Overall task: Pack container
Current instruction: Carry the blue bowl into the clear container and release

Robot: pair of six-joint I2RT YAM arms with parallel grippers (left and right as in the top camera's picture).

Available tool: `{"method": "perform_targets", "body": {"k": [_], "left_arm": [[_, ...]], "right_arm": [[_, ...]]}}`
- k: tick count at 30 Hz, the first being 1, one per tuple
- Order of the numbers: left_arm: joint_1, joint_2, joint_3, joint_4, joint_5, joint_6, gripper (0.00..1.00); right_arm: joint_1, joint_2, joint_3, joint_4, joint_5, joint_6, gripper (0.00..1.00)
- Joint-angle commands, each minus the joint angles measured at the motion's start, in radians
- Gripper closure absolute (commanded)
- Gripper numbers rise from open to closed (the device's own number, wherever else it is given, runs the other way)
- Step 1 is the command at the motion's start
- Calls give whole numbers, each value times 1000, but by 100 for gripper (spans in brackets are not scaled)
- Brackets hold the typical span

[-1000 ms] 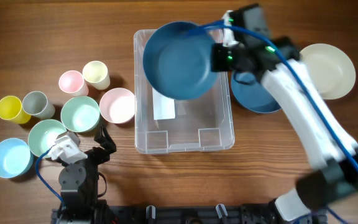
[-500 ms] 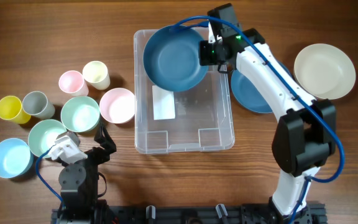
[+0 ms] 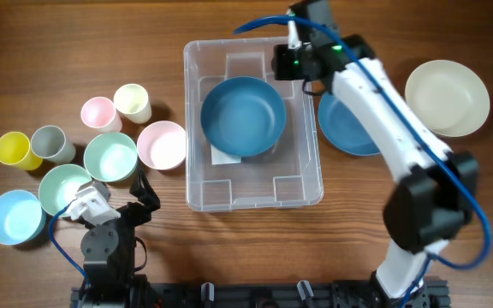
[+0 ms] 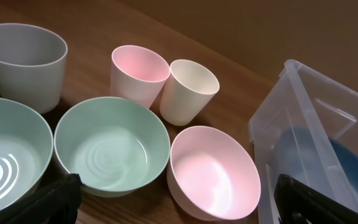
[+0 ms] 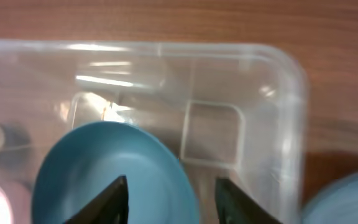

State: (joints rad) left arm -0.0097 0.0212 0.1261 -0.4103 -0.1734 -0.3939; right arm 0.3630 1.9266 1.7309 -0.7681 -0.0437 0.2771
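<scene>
The clear container (image 3: 311,184) stands mid-table. A dark blue bowl (image 3: 243,116) lies flat inside it, covering most of the white floor label (image 3: 221,156). My right gripper (image 3: 291,62) is open above the container's far right part, its fingers apart over the bowl's rim (image 5: 174,199), not holding it. The container's far corner shows in the right wrist view (image 5: 278,68). My left gripper (image 3: 139,195) rests open and empty at the front left, beside the container wall (image 4: 278,124).
A second dark blue bowl (image 3: 353,128) and a cream bowl (image 3: 448,97) sit right of the container. To the left are a pink bowl (image 3: 161,145), two green bowls (image 3: 109,156), a light blue bowl (image 3: 14,216) and several cups (image 3: 50,143).
The right gripper carried the blue bowl over the container's far end and let it go. The bowl now lies flat in the container's middle. The left arm has not moved.
</scene>
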Motion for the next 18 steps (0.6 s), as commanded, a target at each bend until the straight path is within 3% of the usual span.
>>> {"method": "perform_targets", "body": {"k": [1, 4, 8, 13, 18], "left_arm": [[8, -5, -5, 4, 8, 17, 0], [8, -5, -5, 4, 8, 17, 0], [8, -5, -5, 3, 8, 17, 0], [8, -5, -5, 4, 8, 17, 0], [8, -5, -5, 3, 8, 17, 0]], "right_arm": [[-106, -160, 35, -92, 113, 113, 48], [-253, -217, 35, -209, 118, 184, 43], [-485, -215, 30, -319, 110, 256, 42], [-772, -146, -23, -338, 40, 282, 34], [-940, -30, -59, -339, 11, 298, 32]]}}
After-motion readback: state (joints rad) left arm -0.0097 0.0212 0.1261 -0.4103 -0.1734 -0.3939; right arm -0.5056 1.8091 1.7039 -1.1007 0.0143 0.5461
